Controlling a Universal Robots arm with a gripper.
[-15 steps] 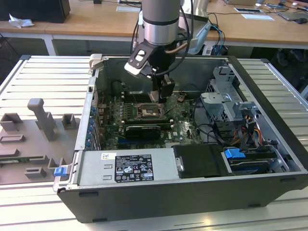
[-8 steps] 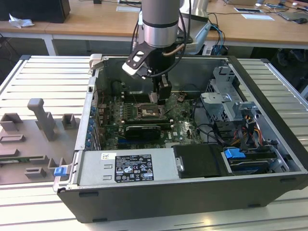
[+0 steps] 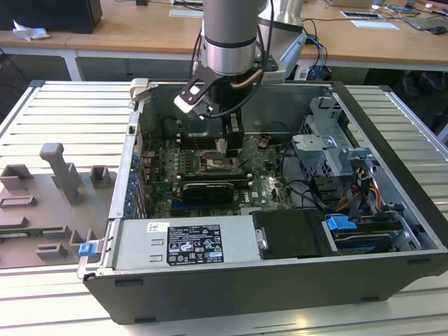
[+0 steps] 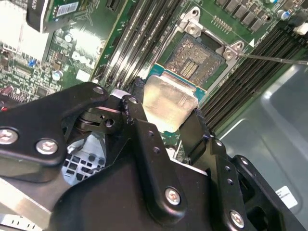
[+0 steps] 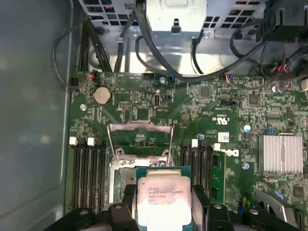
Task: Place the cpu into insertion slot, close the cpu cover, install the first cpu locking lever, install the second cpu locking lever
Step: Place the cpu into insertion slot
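Gripper (image 4: 166, 115) nearest lens, clenched on opposite edges of cpu (image 4: 168, 98), so metal top is left uncovered. Cpu is held close over edge of insertion slot (image 4: 197, 60), not yet seated. Slot is seen bare, contacts exposed. Cpu cover (image 5: 139, 139) is swung up behind slot, giving access. Slot is set in motherboard (image 3: 269, 185), inside opened computer case (image 3: 231, 301).

We count one flat square silver-beige metal-topped cpu (image 5: 161, 199), one dark square silver-rimmed insertion slot (image 4: 197, 60) and one thin silvery windowed metal cpu cover (image 5: 139, 127). We see one round silver coin cell (image 5: 101, 95), one finned aluminium heatsink (image 5: 280, 154) and four white plastic slot latches (image 5: 72, 141). In the exterior view, one open dark metal computer case (image 3: 245, 294) carries two blue plastic tabs (image 3: 339, 224), towards eight and four o'clock from its middle.
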